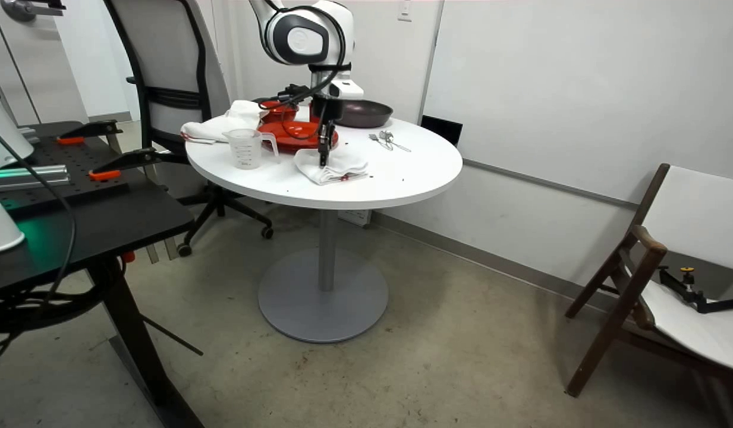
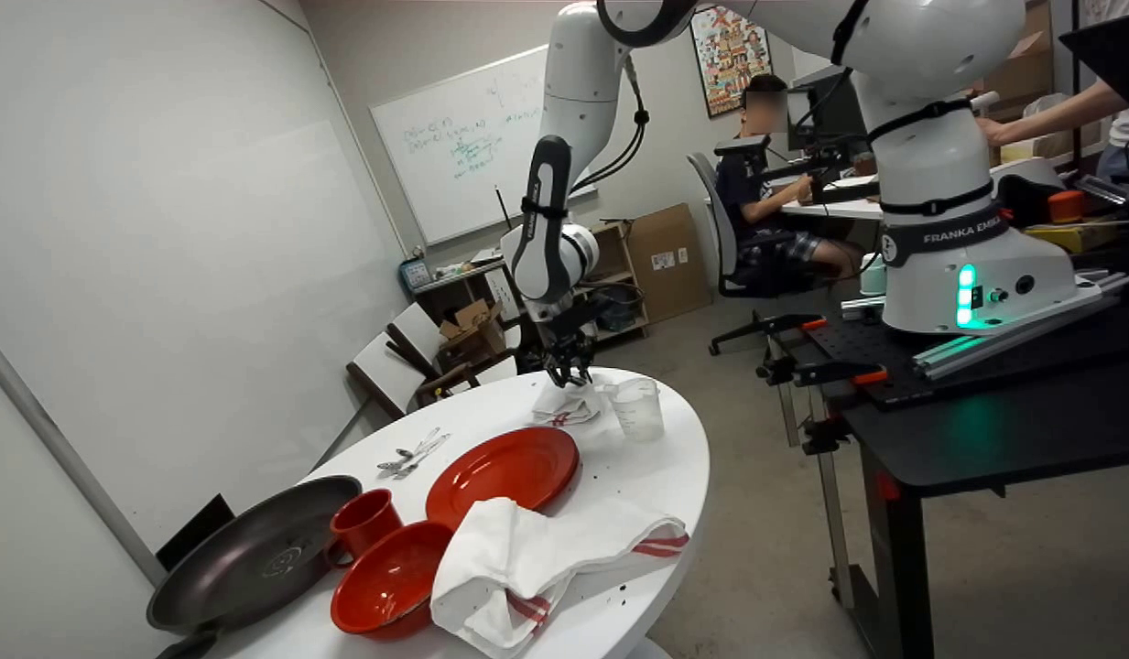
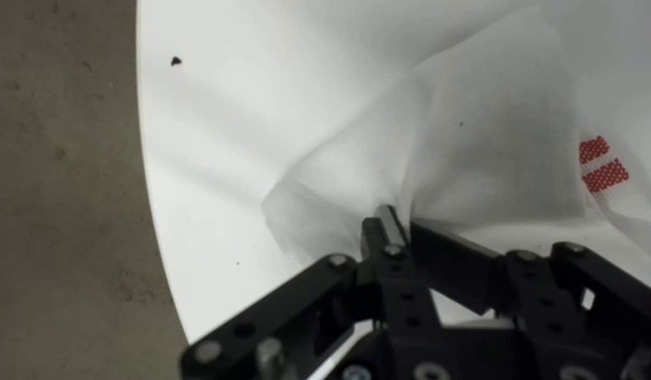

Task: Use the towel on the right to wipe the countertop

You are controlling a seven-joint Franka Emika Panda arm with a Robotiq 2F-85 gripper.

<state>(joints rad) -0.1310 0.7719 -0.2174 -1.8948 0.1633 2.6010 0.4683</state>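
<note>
A folded white towel with red stripes lies on the round white table. It also shows in an exterior view and in the wrist view. My gripper points down at the towel, and its fingers are close together with a pinched fold of cloth between them. Creases run out from the fingertips. The gripper also shows in both exterior views. The towel still rests on the tabletop. Dark crumbs lie on the table near the towel.
A measuring cup and a red plate stand close to the towel. A second white towel, a red bowl, a red mug, a dark pan and cutlery are also on the table.
</note>
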